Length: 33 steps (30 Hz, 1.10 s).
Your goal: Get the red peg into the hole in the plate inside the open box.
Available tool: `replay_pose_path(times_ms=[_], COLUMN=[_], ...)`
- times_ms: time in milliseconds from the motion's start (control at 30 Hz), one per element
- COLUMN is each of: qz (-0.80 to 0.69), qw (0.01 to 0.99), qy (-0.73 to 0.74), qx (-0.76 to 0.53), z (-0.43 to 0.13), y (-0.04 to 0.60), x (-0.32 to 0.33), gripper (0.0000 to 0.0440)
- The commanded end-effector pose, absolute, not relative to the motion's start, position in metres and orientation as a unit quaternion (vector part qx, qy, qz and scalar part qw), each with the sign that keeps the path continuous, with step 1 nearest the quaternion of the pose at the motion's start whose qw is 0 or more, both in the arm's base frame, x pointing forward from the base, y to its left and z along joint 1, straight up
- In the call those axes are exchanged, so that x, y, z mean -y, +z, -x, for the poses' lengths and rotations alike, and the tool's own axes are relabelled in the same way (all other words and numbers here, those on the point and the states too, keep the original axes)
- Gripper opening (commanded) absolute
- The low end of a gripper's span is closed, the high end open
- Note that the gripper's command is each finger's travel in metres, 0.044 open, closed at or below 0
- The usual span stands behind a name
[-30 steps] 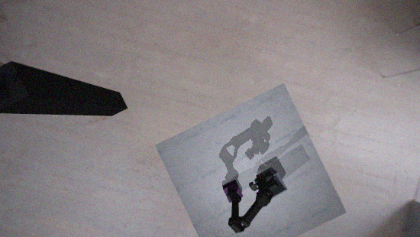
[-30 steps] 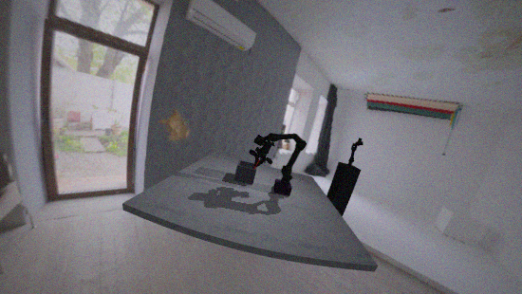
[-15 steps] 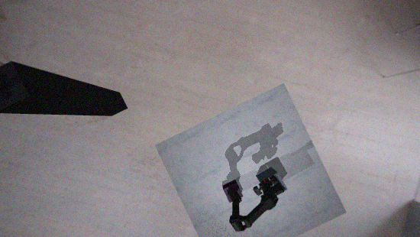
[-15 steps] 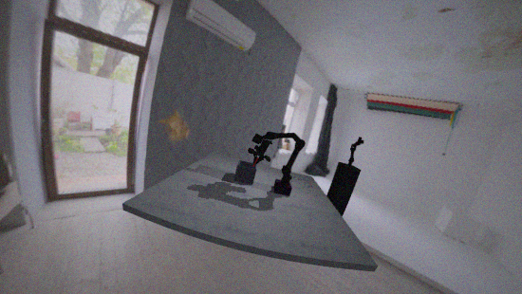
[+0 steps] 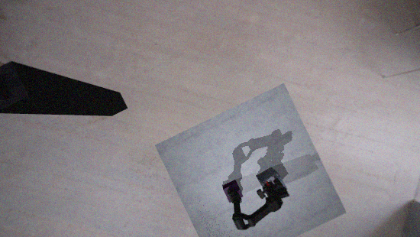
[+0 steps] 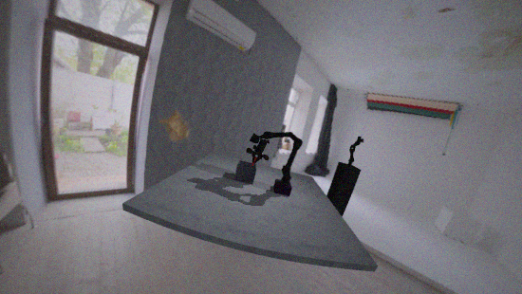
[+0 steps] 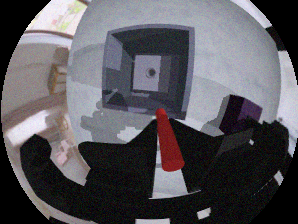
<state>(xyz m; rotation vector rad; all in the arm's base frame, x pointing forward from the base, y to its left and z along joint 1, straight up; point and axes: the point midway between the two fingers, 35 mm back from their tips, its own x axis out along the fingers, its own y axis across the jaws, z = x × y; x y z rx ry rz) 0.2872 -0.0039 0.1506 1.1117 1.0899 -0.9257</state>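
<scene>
Between the gripper's point(image 5: 268, 184) point(image 6: 255, 158) point(image 7: 170, 145) fingers, red peg point(image 5: 267, 183) point(image 6: 254, 161) point(image 7: 170, 145), clasped.

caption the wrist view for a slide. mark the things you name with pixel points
Red peg point(image 5: 267, 183) point(image 6: 254, 160) point(image 7: 170, 145) gripped between black fingers, open box point(image 5: 267, 174) point(image 6: 245, 172) point(image 7: 190, 75) beyond with its holed plate point(image 7: 141, 74)

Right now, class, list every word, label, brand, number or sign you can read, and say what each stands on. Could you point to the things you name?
None can be read.
The open box point(image 5: 261, 177) point(image 6: 245, 172) point(image 7: 190, 75), red peg point(image 7: 170, 147) and gripper point(image 7: 162, 122) show no lettering.
The air conditioner's point(image 6: 220, 24) small yellow mark is too blurred to read.
</scene>
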Motion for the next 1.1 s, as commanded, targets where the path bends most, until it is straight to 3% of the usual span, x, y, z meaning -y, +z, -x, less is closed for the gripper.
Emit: replay_pose_path(times_ms=[0,1067], qz=[-0.482,-0.467], qw=[0.615,0.598], qy=[-0.404,-0.412], qx=[-0.477,-0.505], z=[-0.291,-0.322], y=[0.149,0.089], x=[0.011,0.058], gripper=[0.0000,0.0000])
